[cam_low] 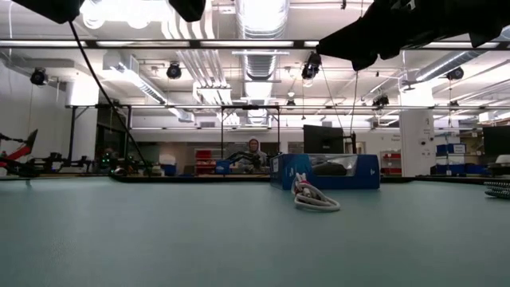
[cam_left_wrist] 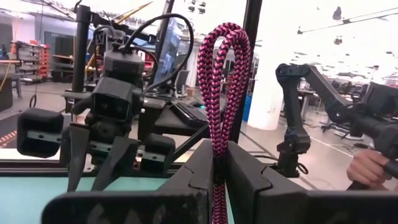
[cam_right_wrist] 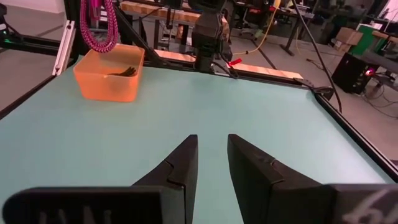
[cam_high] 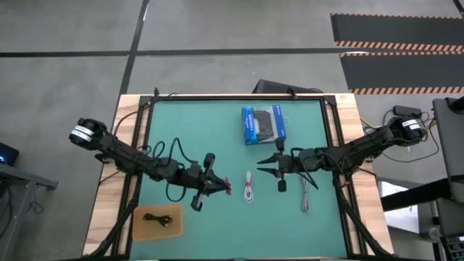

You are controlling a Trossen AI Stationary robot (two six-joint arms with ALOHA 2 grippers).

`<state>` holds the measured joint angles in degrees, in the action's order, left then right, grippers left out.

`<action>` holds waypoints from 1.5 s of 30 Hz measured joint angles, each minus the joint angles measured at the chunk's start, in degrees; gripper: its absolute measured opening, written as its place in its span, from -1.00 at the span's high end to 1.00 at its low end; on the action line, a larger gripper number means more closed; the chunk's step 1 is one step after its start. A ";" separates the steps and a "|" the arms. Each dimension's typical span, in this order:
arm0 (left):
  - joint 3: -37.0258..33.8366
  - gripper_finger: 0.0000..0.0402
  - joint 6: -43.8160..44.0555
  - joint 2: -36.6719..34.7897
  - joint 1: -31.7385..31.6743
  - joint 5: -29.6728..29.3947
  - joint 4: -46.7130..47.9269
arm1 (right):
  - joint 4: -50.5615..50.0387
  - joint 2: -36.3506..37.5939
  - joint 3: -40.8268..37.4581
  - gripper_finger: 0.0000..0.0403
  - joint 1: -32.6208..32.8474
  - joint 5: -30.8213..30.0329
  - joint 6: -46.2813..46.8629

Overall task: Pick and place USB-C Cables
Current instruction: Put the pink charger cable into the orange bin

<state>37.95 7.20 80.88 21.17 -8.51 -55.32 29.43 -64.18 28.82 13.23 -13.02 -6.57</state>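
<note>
My left gripper [cam_high: 216, 184] is shut on the red braided cable [cam_left_wrist: 225, 74] above the table's near left part, right of the orange tray [cam_high: 156, 223]. The black cable [cam_high: 161, 219] lies inside that tray. On the mat lie the white cable [cam_high: 249, 187], folded, and the grey cable [cam_high: 304, 197]; both also show in the low view, white [cam_low: 315, 200] and grey [cam_low: 497, 189]. My right gripper [cam_high: 270, 168] hovers open between the white and grey cables, pointing left, its fingers [cam_right_wrist: 180, 165] apart and holding nothing. My left gripper pinches the red cable between its two fingers at the folded strands [cam_left_wrist: 217, 152], several strands together. The looped end [cam_left_wrist: 227, 37] sticks out past the fingertips. The cable is lifted clear of the table; its loop [cam_right_wrist: 99, 37] shows in the right wrist view, high above the mat.
A blue-and-black packaged box [cam_high: 262, 125] sits on the far middle of the green mat [cam_high: 217, 130]. The table has a raised black frame along its edges [cam_high: 330, 130]. A person's hand [cam_left_wrist: 367, 168] and a seated person [cam_low: 253, 151] show in the room beyond.
</note>
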 joint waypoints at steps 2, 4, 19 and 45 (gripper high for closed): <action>0.00 0.95 -0.02 0.02 0.00 0.00 0.27 | -0.02 0.00 0.00 0.62 0.00 0.02 0.00; 0.00 0.95 -0.04 0.02 -0.02 -0.17 0.20 | -0.10 0.00 0.00 0.62 0.00 0.02 0.02; 0.00 0.95 -0.13 0.02 -0.04 -0.94 0.20 | -0.62 0.00 0.00 0.62 0.02 0.15 1.49; 2.01 0.95 3.41 -0.06 -0.08 -7.02 8.25 | -0.36 0.00 -0.11 0.62 0.02 0.32 1.54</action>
<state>39.97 10.61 80.82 21.09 -15.53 -47.07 29.07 -64.18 28.71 13.26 -12.69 -5.03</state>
